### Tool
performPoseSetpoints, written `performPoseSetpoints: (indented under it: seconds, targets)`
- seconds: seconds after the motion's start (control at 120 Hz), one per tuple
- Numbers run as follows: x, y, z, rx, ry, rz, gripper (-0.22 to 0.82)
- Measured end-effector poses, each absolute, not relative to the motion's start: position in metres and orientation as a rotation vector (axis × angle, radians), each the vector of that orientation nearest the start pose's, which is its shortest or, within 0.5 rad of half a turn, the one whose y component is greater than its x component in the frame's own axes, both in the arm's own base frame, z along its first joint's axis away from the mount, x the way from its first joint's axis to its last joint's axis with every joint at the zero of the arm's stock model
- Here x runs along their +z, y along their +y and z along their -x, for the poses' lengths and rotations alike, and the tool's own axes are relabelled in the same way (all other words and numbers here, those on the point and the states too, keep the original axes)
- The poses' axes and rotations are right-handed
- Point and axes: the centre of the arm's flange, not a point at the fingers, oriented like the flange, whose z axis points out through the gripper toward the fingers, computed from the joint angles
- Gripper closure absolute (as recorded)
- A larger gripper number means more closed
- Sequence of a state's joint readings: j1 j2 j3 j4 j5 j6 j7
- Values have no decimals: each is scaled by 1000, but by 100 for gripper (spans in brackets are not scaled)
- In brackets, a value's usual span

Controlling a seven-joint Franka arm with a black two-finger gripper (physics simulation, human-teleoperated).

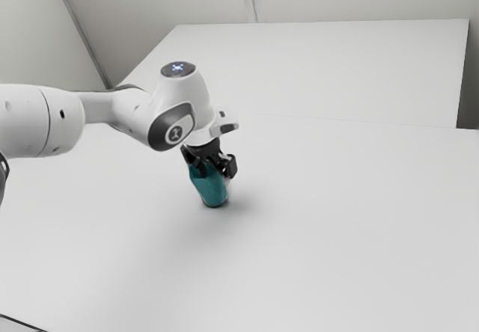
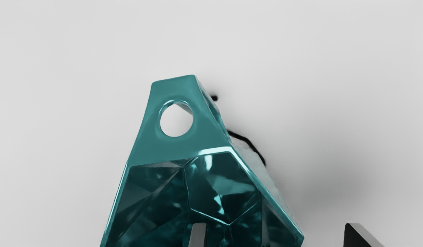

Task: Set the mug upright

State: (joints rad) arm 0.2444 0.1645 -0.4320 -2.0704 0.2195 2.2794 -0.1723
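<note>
The gripper [image 1: 215,169] is at the top of the teal mug [image 1: 212,190], with its fingers spread. In the exterior view the mug's body leans a little toward the exterior view's left, its lower end at the table; whether the base sits flat I cannot tell. From the wrist view, the faceted mug [image 2: 218,185] has its opening facing my hand and a flat handle with a round hole. Of the open gripper [image 2: 278,236], one finger reaches inside the mug's mouth and the other stands outside the wall, apart from it.
A white table [image 1: 337,220] surrounds the mug, with a soft shadow beside it. Behind it in the exterior view is another large white surface [image 1: 322,63]. A thin dark-edged object [image 1: 21,323] lies at the exterior view's lower left corner.
</note>
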Motion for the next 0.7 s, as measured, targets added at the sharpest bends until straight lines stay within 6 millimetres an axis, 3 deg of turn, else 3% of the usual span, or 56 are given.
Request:
performPoseSetpoints:
  seconds: [0.167, 0.275, 0.425, 0.55, 0.7]
  targets:
    - [407, -105, -565, -172, 223, 3008, 8]
    - [434, -106, -573, -198, 192, 3016, 5]
    - [518, -98, -597, -277, 70, 3089, 2]
    - [581, -87, -601, -280, 11, 3109, 1]
    - [622, -85, -591, -220, -13, 3101, 1]
